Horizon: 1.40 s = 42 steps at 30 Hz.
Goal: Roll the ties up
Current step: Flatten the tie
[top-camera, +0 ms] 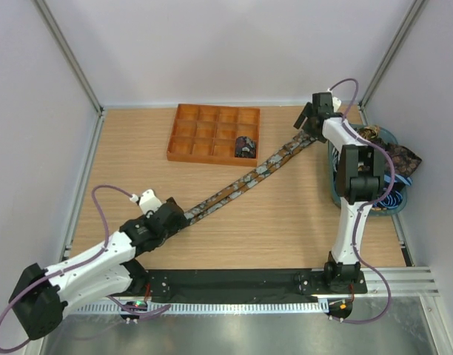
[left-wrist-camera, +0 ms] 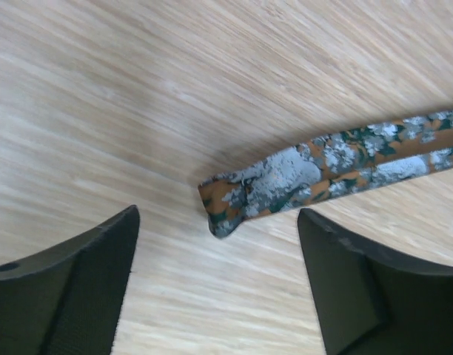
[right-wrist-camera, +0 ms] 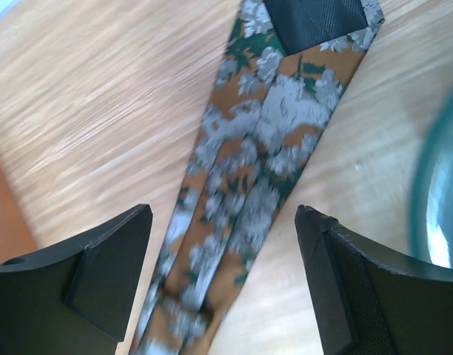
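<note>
Left tool (left-wrist-camera: 217, 216), right tool (right-wrist-camera: 223, 212) wide apart above tie (top-camera: 241, 183); overhead and right wrist views show tray (top-camera: 186, 157)

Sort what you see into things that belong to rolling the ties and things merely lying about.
Job: stretched patterned tie; rolled tie; heaped ties.
Lying about: orange tray holding the rolled tie; teal basket holding the heap.

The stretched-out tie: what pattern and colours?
Orange-brown tie, grey-white and green floral; clearest in right wrist view.
</note>
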### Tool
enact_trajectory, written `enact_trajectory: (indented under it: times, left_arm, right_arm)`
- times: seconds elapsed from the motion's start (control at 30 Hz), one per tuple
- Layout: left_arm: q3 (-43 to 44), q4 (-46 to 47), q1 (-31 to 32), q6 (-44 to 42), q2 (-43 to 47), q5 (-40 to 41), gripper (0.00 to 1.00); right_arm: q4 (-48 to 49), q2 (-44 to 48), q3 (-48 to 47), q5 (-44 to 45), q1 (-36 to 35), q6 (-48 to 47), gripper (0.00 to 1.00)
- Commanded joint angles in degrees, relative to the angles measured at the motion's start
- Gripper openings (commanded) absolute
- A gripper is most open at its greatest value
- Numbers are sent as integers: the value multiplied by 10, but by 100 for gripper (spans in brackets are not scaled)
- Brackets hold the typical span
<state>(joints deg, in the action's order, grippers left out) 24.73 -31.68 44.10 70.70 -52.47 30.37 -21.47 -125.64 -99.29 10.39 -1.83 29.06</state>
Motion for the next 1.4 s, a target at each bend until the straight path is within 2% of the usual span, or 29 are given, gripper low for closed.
enact_trajectory:
  times: [0.0,0.07,0.13,0.23,0.3,0.43,0.47,0.53,0.57,0.63,0.73,0.9,0.97,1.07,1.1,1.13,1.17,1.37]
  left_arm:
    - [17,-65,-2,-21,62,9,91]
    - [26,-104,-5,-21,85,14,100]
    - [49,-138,-11,-35,99,17,100]
    - [71,-150,-32,-73,91,8,100]
    - [81,-124,-73,-108,84,-14,100]
    - [81,-41,-169,-176,43,-121,100]
    - [77,-1,-220,-195,29,-184,100]
    - [74,39,-266,-216,-25,-257,99]
    - [80,73,-292,-233,-44,-301,95]
    - [93,90,-298,-251,-82,-328,92]
    - [101,132,-298,-254,-120,-361,92]
    - [88,179,-298,-244,-141,-370,92]
    - [85,185,-299,-244,-150,-377,91]
    - [74,204,-292,-243,-167,-378,89]
    - [72,208,-289,-244,-170,-372,89]
    - [67,210,-279,-244,-172,-354,89]
    - [64,221,-278,-245,-173,-352,89]
    - [55,239,-273,-251,-197,-365,88]
  right_arm:
    - [13,111,29,-26,-9,-32,86]
    - [7,143,51,-33,-37,-64,84]
    - [-31,158,56,6,-66,-87,83]
    - [-32,202,105,-6,-121,-110,76]
    - [-30,235,135,-10,-156,-114,71]
    - [12,289,234,-27,-261,-103,67]
    - [16,304,246,-26,-278,-96,66]
    - [28,310,270,-23,-327,-81,66]
    - [28,308,273,-22,-341,-74,65]
    - [21,298,276,-16,-381,-48,64]
    - [44,298,305,14,-416,6,70]
    - [161,305,391,44,-455,132,85]
    - [155,297,372,77,-477,184,93]
    - [12,238,281,138,-487,273,97]
    - [-63,225,222,155,-499,292,98]
    - [-99,214,198,202,-506,318,99]
    - [-129,194,164,208,-508,341,99]
    - [-198,161,117,165,-509,420,100]
